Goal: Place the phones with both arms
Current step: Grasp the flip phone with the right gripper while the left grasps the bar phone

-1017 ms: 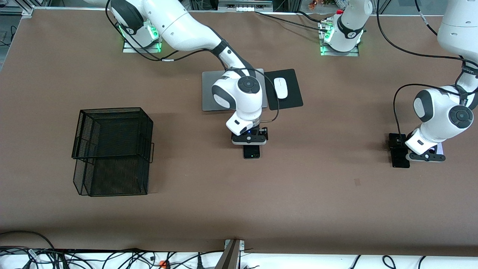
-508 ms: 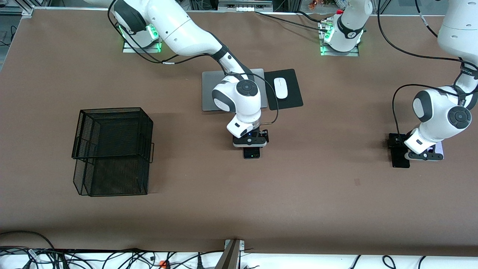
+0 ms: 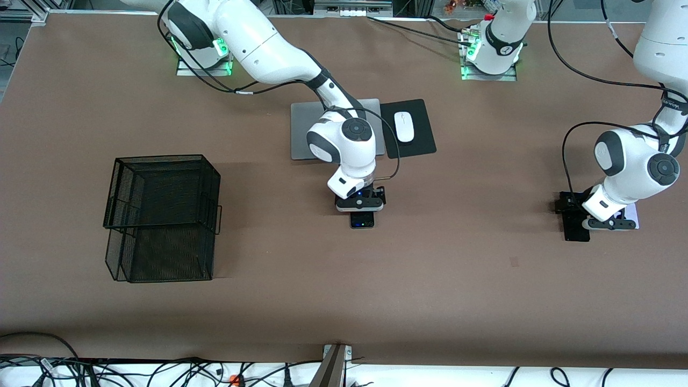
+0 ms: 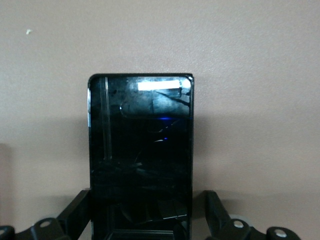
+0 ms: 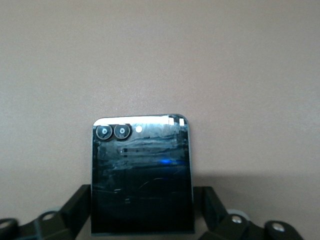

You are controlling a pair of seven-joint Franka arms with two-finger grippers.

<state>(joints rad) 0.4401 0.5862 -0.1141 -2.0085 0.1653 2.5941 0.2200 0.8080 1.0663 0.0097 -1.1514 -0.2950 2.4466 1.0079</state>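
Here both arms crouch low on the desk: the right gripper straddles the flip phone, jaws narrowing, untouching; the left gripper, jaws wide, brackets the slim phone, ready to pinch.

Only the left wrist view cuts off its phone's near end — slab phone, not flip phone.

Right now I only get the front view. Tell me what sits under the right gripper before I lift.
Observer: The flip phone lies flat, centred under the right gripper, two lenses facing up.
Operator: Now report the left gripper.
Observer: Its jaws are open and straddle the slim black phone, with a gap showing beside one edge.
Operator: Check that phone's face.
Observer: Glass side up, scuffed, reflecting a bright bar of light.
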